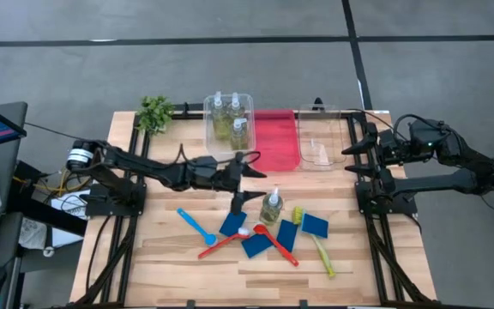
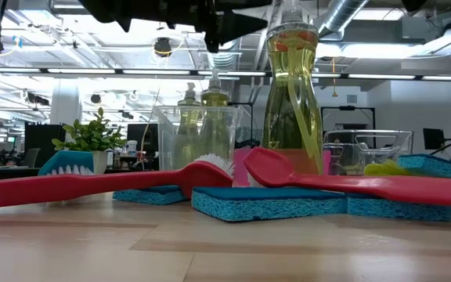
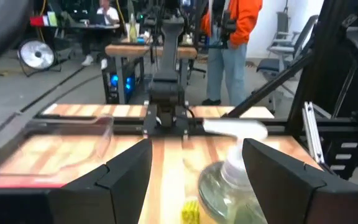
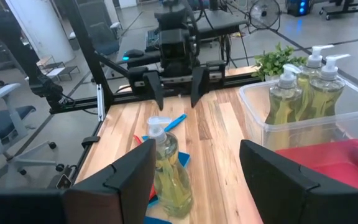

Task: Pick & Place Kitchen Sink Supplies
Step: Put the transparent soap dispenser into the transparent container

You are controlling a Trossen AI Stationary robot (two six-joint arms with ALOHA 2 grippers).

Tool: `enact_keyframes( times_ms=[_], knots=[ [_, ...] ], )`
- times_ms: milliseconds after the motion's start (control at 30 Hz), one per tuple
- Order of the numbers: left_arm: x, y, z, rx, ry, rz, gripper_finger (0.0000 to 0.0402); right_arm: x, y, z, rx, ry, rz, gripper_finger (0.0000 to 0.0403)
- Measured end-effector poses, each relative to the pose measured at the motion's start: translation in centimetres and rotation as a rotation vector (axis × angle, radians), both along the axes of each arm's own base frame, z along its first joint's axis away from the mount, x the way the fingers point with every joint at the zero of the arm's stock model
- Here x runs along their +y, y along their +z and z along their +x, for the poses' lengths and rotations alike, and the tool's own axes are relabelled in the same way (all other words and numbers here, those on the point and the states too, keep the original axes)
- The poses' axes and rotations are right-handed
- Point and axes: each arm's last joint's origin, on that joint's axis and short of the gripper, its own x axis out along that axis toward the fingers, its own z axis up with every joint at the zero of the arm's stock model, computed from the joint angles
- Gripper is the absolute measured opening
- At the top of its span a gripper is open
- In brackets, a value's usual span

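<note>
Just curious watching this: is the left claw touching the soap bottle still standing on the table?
Apart. In the left wrist view the open left gripper has the bottle off to the right, partly hidden behind the right finger.

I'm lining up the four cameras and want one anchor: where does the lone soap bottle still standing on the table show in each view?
High view: soap bottle at table centre, just right of the open left gripper.
Low view: tall, centre-right, behind the red brushes.
Left wrist view: lower right of centre, blurred.
Right wrist view: lower left of centre.
Shared landmark: the clear bin holding three bottles; it does not clearly show in the left wrist view.
</note>
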Motion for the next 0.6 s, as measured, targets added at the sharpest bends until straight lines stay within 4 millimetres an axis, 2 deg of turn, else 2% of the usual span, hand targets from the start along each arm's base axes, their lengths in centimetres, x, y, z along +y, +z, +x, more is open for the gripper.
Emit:
enact_keyframes(
  times_ms=[233,600],
  knots=[
    [-0.7,-1.5,0.8,0.015,0.005,-0.06,0.0252,0.0,0.0,0.0,0.0,0.013,0.004,0.0225],
    [-2.2,-1.1,0.7,-0.035,-0.036,-0.083,0.0252,0.1,0.0,0.0,0.0,0.03,0.008,0.0225]
  ],
)
